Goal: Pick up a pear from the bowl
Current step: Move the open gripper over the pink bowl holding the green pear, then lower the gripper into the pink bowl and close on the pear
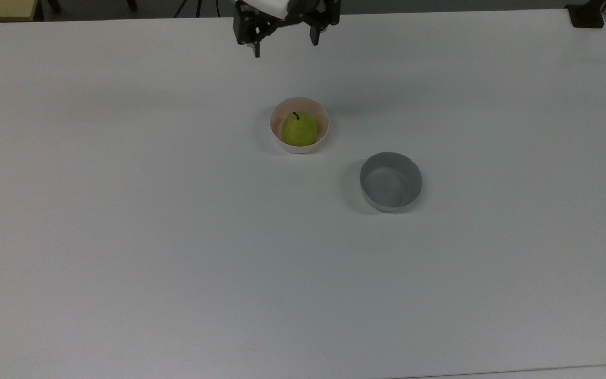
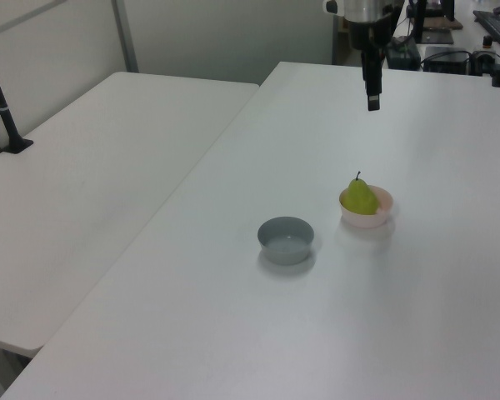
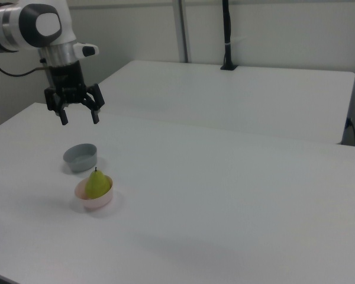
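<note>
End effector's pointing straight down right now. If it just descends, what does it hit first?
Probably bare table. The open end effector hangs above the tabletop, short of the pink bowl holding the pear, toward the top view's upper edge. Depth is uncertain, but the left view also shows it offset from the bowl.

— Arm? 
— White, wrist vertical, reaching in from the top view's upper edge.
— Pincer? 
— Pointing straight down, raised in the air, black fingers spread wide, nothing between them.
</note>
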Controlling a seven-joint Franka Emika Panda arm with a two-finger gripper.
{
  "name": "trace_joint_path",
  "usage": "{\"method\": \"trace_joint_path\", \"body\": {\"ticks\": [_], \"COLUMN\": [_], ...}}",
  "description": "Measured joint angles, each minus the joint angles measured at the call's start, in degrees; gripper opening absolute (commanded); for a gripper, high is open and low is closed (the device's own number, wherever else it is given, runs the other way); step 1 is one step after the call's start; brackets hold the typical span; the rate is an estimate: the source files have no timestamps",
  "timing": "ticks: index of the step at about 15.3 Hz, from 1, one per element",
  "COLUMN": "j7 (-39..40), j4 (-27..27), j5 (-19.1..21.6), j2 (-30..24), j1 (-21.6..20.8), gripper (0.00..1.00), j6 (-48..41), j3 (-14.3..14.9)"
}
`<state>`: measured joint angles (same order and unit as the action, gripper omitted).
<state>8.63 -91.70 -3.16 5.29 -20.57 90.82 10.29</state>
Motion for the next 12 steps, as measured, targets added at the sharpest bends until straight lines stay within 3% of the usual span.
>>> {"method": "trace_joint_path", "body": {"ticks": [4,12], "j7": [0.0,1.5], "j4": [-0.7,-2.7], "j5": [0.0,-0.1], "j2": [2.3,12.4], "j1": [-1.5,-2.9], "gripper": [1.00,1.00], "j6": [-0.1,0.6], "j3": [0.0,0.1]}}
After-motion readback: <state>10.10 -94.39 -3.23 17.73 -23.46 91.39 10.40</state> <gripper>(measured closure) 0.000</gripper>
